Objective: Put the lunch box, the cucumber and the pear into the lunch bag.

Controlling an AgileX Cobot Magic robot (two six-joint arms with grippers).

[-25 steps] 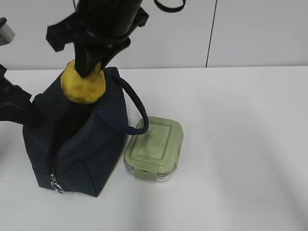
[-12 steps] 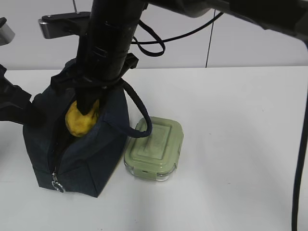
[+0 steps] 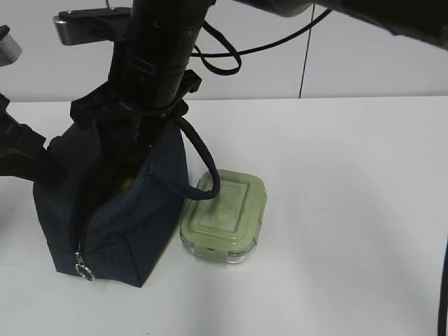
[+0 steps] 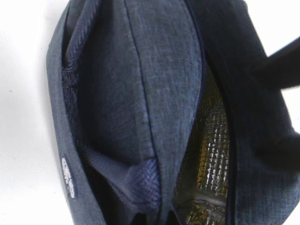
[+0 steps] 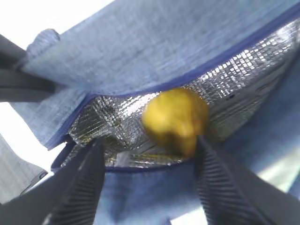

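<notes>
The navy lunch bag (image 3: 119,224) stands open at the left of the table. My right gripper (image 5: 149,143) reaches down into its mouth, jaws wide apart. The yellow pear (image 5: 174,119) is free of the fingers, inside against the silver foil lining (image 5: 108,117); only a yellow sliver of it (image 3: 128,183) shows in the exterior view. My left gripper (image 3: 43,166) is at the bag's left edge; bag fabric (image 4: 140,93) runs into it at the bottom of the left wrist view. The green-lidded lunch box (image 3: 225,213) sits on the table beside the bag. The cucumber is out of view.
The bag's looped strap handle (image 3: 199,157) hangs over the lunch box's far left corner. The metal zipper ring (image 3: 82,269) hangs at the bag's front bottom. The right arm (image 3: 150,70) stands over the bag. White table (image 3: 350,210) stretches to the right.
The right gripper has gone down with the pear from above the bag into its mouth, and has opened; the pear now lies loose inside. The left arm and lunch box have not moved.
</notes>
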